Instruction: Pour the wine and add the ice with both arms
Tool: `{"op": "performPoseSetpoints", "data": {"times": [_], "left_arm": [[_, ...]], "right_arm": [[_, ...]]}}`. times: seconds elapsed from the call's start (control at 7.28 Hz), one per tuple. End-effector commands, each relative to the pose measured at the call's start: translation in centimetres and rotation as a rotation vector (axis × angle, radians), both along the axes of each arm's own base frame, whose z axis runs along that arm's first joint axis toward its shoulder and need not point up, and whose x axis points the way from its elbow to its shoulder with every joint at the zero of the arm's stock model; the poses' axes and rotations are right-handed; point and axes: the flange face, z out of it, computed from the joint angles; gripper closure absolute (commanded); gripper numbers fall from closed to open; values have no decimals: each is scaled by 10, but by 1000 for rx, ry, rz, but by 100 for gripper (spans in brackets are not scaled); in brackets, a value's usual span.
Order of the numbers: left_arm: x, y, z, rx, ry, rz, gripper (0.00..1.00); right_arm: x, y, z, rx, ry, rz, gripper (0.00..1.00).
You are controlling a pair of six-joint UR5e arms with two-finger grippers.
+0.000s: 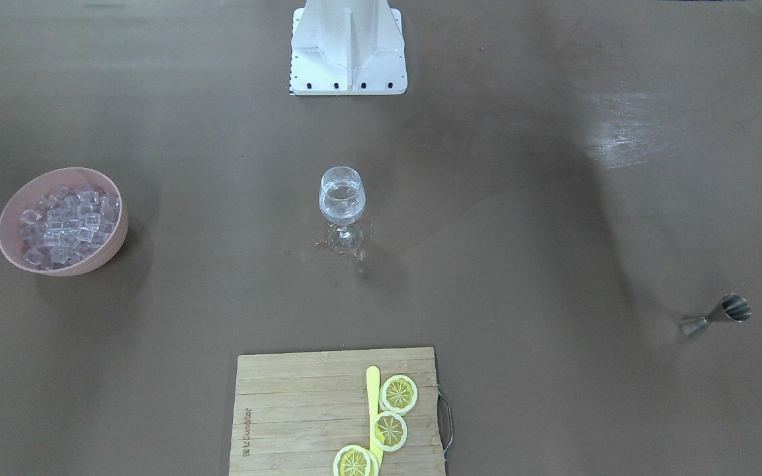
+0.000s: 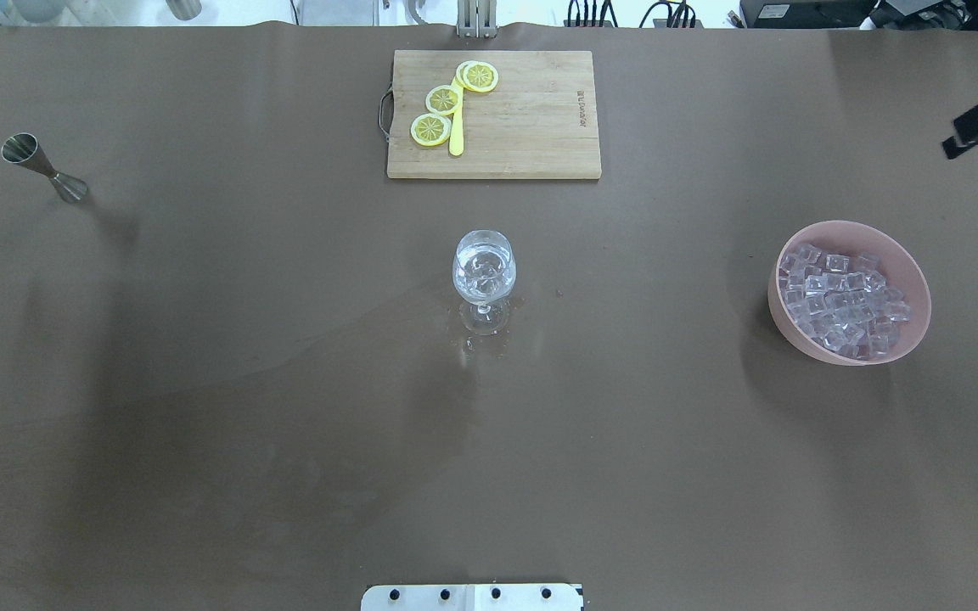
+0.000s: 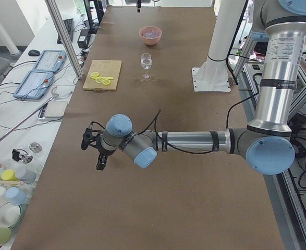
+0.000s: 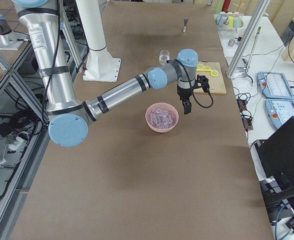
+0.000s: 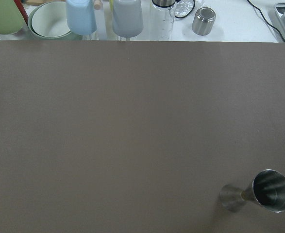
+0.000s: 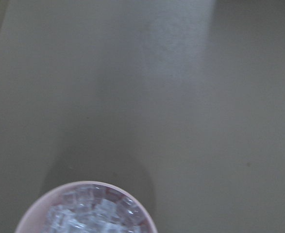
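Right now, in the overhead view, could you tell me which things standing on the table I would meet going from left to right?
steel jigger → wine glass → pink bowl of ice. The cutting board is left out, since it overlaps the glass across the view.

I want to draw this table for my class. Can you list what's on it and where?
glass: wine glass, mid-table, upright, clear liquid inside
ice: cubes heaped in pink bowl, on the robot's right
jigger: metal jigger, on the robot's left
board: wooden board, three lemon slices and yellow knife on it
arms: left arm and right arm above the table; both jaws open
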Motion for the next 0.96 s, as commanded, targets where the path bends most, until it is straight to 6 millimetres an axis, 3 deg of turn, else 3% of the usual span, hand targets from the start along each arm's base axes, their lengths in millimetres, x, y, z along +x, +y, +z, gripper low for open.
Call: {"op": "performPoseSetpoints", "data": {"times": [0.0,0.27,0.41,0.55,0.82], "left_arm": [[-38,-19,-41,-81,2,-5,1],[-67,-12,-53,-50,-114,178,1],[-69,4,-52,-15,-135,225,1],[-68,49,-17,-62,-126,223,1],[-66,59,-6,-49,-125,223,1]], "right_arm": [[99,22,93,14,32,-27,0],[141,22,173,-6,47,-95,0],[152,24,176,-7,45,-79,0],[155,25,180,-16,49,-73,0],[155,24,183,-35,52,-66,0]]}}
